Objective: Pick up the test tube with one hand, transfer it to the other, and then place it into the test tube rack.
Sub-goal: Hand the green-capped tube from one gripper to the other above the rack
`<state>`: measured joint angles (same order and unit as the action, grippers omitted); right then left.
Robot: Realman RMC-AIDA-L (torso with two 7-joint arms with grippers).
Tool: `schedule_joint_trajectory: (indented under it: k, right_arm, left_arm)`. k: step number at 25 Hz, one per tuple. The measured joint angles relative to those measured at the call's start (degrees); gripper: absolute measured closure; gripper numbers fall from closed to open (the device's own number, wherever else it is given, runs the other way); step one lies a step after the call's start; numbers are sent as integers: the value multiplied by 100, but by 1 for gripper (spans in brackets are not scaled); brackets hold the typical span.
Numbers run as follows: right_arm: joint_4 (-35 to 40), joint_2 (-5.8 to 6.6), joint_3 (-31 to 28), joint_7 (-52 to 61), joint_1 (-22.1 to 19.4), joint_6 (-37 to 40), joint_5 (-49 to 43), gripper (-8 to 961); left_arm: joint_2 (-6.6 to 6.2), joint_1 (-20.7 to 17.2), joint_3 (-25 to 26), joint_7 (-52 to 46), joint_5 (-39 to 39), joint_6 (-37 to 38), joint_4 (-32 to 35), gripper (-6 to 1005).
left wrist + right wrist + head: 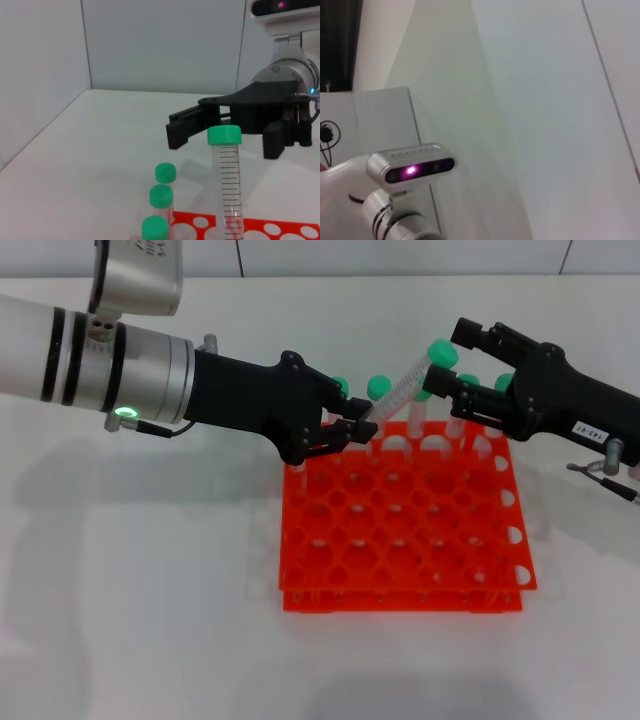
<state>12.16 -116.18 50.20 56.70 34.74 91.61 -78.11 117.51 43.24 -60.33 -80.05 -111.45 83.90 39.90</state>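
Observation:
A clear test tube point(405, 390) with a green cap point(440, 352) hangs tilted over the back of the orange-red test tube rack point(400, 540). My left gripper point(362, 430), on the silver-white arm, is shut on its lower end. My right gripper point(455, 362), black with a white label, is open, its two fingers on either side of the capped end. The left wrist view shows the tube point(226, 185) upright, with the right gripper's fingers point(192, 127) spread behind the cap and a gap on one side. The right wrist view shows no tube.
Other green-capped tubes point(378, 388) stand in the rack's back row, some point(468, 380) just below the right gripper; three of them point(161, 195) show in the left wrist view. White table lies all around the rack, and a wall runs behind it.

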Motion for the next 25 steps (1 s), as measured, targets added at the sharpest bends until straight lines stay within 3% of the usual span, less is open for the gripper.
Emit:
schedule_joint_trajectory:
  k: [25]
  right_arm:
    - [-13,0,34,-22,74,-18,42,314]
  left_arm:
    - [0,9,-14,16,-12,-23,36,817]
